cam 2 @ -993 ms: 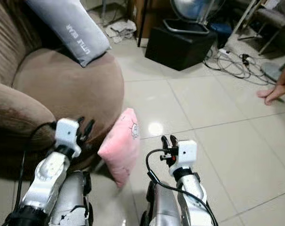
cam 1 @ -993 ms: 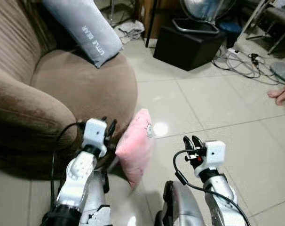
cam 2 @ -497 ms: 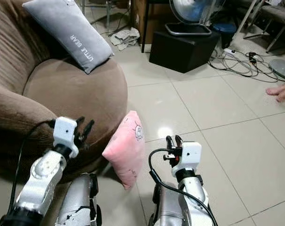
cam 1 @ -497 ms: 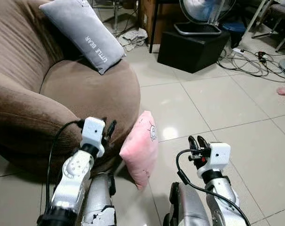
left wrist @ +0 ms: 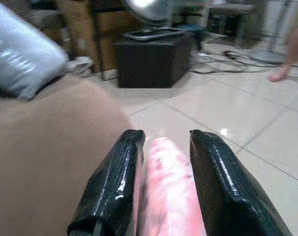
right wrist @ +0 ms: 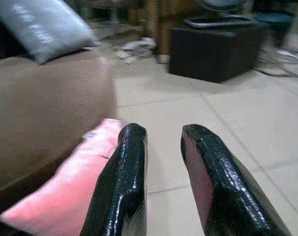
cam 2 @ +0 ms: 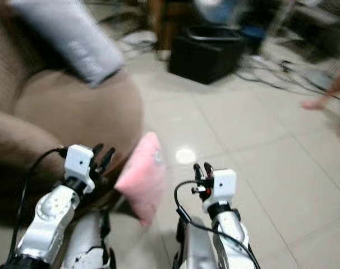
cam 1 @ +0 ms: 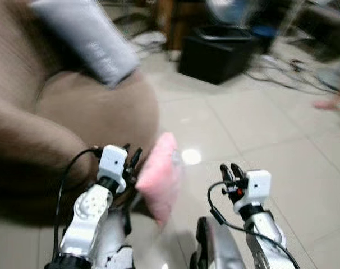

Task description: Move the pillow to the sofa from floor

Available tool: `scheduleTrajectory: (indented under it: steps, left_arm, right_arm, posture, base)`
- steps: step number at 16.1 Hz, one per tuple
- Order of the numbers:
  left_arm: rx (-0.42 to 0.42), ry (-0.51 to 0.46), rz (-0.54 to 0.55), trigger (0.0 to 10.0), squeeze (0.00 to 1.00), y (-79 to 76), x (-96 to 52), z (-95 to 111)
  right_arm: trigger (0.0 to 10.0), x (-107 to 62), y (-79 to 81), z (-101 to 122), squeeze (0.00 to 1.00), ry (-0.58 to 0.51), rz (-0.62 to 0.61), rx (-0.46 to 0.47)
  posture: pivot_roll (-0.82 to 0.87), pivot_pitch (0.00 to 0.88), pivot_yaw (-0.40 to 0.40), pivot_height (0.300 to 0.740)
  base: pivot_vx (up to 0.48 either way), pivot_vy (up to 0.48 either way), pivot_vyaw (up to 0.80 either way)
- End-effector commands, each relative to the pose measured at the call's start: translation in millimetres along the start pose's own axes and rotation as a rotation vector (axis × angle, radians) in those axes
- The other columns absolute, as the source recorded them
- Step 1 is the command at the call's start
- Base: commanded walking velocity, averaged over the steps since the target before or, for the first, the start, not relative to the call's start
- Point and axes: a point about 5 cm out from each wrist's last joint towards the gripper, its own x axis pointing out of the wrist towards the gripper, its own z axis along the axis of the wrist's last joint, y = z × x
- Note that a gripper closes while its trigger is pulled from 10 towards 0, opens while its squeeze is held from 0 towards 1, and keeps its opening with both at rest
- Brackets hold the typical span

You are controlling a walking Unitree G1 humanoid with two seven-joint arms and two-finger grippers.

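A pink pillow [cam 1: 161, 176] stands on edge on the tiled floor, leaning against the front of the brown sofa [cam 1: 91, 106]. My left gripper [cam 1: 133, 159] is held up just left of the pillow's top edge, close to the sofa's seat. In the left wrist view its fingers [left wrist: 114, 191] are open, and the pillow [left wrist: 168, 191] shows in the gap beyond them. My right gripper [cam 1: 230, 171] is raised to the right of the pillow, over bare tiles, apart from it. It stands open, with the pillow [right wrist: 75, 187] off to one side of its fingers [right wrist: 124, 187].
A grey cushion [cam 1: 86, 33] rests on the sofa's back. A black box [cam 1: 217, 53] stands on the floor at the back, with cables [cam 1: 282, 70] to its right. A person's foot [cam 1: 327, 103] is at the far right. Tiled floor [cam 1: 260, 129] stretches to the right of the pillow.
The whole picture has shifted and gone blurred, so the camera is moving. Both grippers keep the same raised pose, and the pillow still leans on the sofa.
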Motion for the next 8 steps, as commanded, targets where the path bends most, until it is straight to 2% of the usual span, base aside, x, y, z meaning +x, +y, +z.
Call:
scheduleTrajectory:
  steps: [1,2,7,8]
  left_arm:
    - [0.015,-0.031,-0.044,10.0,0.00,-8.8,4.9,7.2]
    - [0.016,-0.032,-0.047,10.0,0.00,-8.5,4.9,7.5]
    - [0.023,-0.055,-0.083,10.0,0.00,-8.4,3.4,9.8]
    - [0.029,-0.065,-0.092,10.0,0.00,-8.9,1.9,10.4]
  right_arm:
    - [10.0,-2.2,-7.4,2.7,0.00,0.001,-0.023,-0.015]
    - [10.0,-2.3,-7.6,2.7,0.00,0.001,-0.025,-0.014]
    - [10.0,-3.5,-7.0,0.0,0.00,0.007,-0.039,-0.006]
    - [10.0,-3.7,-7.0,-0.3,0.00,0.008,-0.039,-0.004]
  posture:
    - [0.07,0.071,-0.109,0.601]
    - [0.07,0.070,-0.106,0.601]
    - [0.07,0.059,-0.094,0.601]
    - [0.07,0.059,-0.094,0.601]
  base:
    - [0.292,0.000,-0.76]
    - [0.296,0.000,-0.40]
    - [0.296,0.000,0.00]
    - [0.296,0.000,-0.77]
